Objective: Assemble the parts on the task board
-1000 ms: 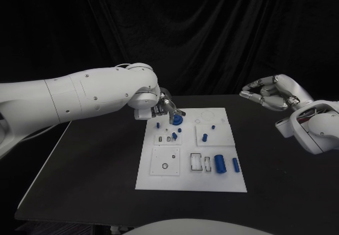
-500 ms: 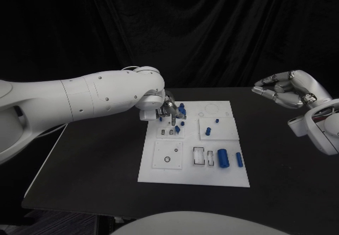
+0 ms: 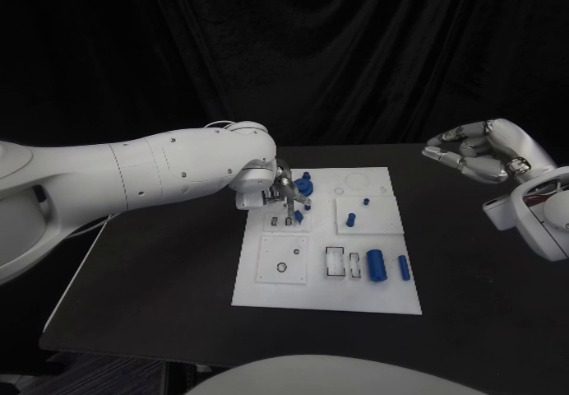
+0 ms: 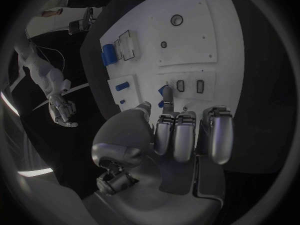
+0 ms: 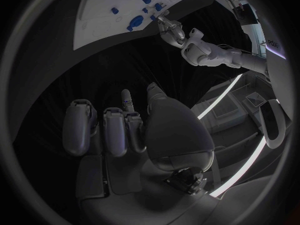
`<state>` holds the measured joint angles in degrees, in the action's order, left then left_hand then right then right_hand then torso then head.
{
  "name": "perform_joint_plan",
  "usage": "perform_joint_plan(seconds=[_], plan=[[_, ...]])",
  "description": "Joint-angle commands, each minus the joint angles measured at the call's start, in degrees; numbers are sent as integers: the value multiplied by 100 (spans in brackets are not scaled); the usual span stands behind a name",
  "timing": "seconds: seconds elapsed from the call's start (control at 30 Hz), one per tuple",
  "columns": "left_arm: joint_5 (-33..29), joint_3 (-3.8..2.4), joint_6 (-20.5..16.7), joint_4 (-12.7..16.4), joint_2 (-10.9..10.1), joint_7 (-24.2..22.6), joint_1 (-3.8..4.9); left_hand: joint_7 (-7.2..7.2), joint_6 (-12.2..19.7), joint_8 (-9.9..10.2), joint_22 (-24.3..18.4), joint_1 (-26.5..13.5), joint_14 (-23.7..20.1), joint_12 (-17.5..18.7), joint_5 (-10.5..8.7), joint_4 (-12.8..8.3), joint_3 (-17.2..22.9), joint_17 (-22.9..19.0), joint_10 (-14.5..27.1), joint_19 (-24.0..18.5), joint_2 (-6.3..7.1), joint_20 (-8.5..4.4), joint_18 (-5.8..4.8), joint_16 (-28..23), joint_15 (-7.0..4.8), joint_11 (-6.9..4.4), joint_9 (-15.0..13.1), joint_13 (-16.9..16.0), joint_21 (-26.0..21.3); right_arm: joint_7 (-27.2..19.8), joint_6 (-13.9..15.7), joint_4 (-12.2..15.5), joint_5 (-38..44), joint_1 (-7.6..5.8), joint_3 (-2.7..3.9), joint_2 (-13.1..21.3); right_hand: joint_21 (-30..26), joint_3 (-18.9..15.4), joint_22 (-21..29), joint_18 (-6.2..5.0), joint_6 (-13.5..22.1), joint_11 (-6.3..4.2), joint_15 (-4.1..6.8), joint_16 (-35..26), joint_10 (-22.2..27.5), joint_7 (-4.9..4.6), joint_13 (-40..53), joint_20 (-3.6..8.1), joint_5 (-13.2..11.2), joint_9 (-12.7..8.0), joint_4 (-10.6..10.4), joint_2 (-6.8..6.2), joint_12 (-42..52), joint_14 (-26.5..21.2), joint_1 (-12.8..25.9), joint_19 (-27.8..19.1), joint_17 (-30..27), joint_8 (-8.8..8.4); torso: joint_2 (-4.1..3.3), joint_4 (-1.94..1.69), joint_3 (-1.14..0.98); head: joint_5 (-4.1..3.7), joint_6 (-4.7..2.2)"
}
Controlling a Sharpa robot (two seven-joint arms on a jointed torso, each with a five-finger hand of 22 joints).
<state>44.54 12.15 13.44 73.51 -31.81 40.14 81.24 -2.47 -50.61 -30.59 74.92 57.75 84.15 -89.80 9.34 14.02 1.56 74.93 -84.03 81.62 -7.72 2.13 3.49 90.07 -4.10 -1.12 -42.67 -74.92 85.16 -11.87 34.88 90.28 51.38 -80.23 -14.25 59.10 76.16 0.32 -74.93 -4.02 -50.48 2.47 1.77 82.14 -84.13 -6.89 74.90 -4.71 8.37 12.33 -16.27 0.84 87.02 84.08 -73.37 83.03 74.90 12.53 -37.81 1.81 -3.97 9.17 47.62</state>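
Observation:
The white task board [image 3: 356, 292] lies in the middle of the black table. Small blue parts stand near its far left corner [image 3: 306, 178], with more at mid-board [image 3: 351, 220]. A thick blue cylinder [image 3: 377, 266] and a thinner one [image 3: 403, 267] lie in its near right area. My left hand [image 3: 284, 192] hovers over the far left corner, fingers together, tips right by a small blue part [image 4: 161, 104]; whether it pinches that part is hidden. My right hand [image 3: 480, 153] hangs raised beyond the board's right side, fingers curled in on nothing [image 5: 119, 130].
The board carries rectangular slots [image 3: 343, 263] and a ring mark [image 3: 281, 267] on its near half. Bare black table [image 3: 154, 280] surrounds the board. My bulky left arm [image 3: 142, 185] crosses the table's left side.
The whole picture has shifted, so the camera moved. My left hand stays over the board's far left corner, a touch lower. The right hand keeps its curled pose.

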Motion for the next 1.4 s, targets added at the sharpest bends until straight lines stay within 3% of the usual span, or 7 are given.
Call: perform_joint_plan(seconds=[0.03,0.57,0.77,0.87,1.03,1.27,1.4], plan=[[13,-7,-136,-21,13,-27,-17,-9,-53,46,234,71,585,-20,45,-34,4,1507,-597,-17,6,-4,-44,-7,-31,-42,-7,-1508,-31,103,-35,-16,64,12,5,-20,-22,-23,-577,21,-45,-4,-4,-20,-54,-10,952,32,24,-6,18,0,-32,390,-59,28,810,-13,10,7,-3,-8,61],[13,-7,-255,-103,52,-185,-136,-29,-106,312,183,106,585,-20,107,-59,34,1507,-597,-43,13,1,-33,-7,-23,-27,46,-1508,-69,84,-104,-24,70,13,5,-86,-22,-24,-583,22,-63,-6,-1,-17,-58,-9,951,34,118,-19,23,11,-32,393,-106,32,811,-18,2,28,0,-23,180],[13,-7,-243,-139,47,-180,-149,-31,-122,342,151,112,585,-20,109,-64,38,1507,-597,-64,15,3,-25,-7,-21,-25,52,-1508,-86,92,-119,-29,70,13,5,-97,-25,-27,-582,21,-64,-7,-1,-18,-54,-9,947,35,126,-21,20,12,-35,393,-107,31,811,-20,0,2,10,-59,208],[13,-7,-248,-146,49,-185,-154,-31,-134,356,145,115,585,-20,111,-67,40,1507,-597,-68,15,4,-24,-7,-19,-24,55,-1508,-90,93,-133,-37,70,14,5,-111,-25,-27,-582,21,-64,-7,-1,-18,-54,-9,947,35,126,-21,20,12,-35,393,-107,31,811,-20,1,24,10,-43,232],[13,-7,-245,-155,55,-193,-161,-32,-142,370,139,118,585,-20,112,-70,43,1507,-597,-72,15,5,-22,-7,-19,-24,57,-1508,-94,101,-161,-47,70,15,5,-135,-25,-27,-582,21,-64,-7,-1,-18,-54,-9,947,35,126,-21,20,12,-35,393,-107,31,811,-20,5,35,12,-33,238],[13,-7,-213,-185,77,-217,-169,-35,-152,406,113,128,585,-20,116,-79,49,1507,-597,-89,17,6,-16,-7,-16,-22,62,-1508,-109,118,-179,-45,70,15,5,-141,-25,-30,-582,21,-67,-6,-1,-17,-55,-9,946,35,134,-23,16,15,-35,393,-107,31,811,-21,10,6,6,-75,238],[13,-7,-190,-202,94,-232,-176,-41,-154,458,87,141,585,-20,121,-93,57,1507,-597,-107,20,9,-10,-7,-13,-17,69,-1508,-125,129,-190,-44,70,15,5,-141,-25,-30,-582,21,-67,-6,-1,-17,-55,-9,946,35,134,-23,16,15,-35,393,-107,31,811,-21,13,11,3,-73,238]])
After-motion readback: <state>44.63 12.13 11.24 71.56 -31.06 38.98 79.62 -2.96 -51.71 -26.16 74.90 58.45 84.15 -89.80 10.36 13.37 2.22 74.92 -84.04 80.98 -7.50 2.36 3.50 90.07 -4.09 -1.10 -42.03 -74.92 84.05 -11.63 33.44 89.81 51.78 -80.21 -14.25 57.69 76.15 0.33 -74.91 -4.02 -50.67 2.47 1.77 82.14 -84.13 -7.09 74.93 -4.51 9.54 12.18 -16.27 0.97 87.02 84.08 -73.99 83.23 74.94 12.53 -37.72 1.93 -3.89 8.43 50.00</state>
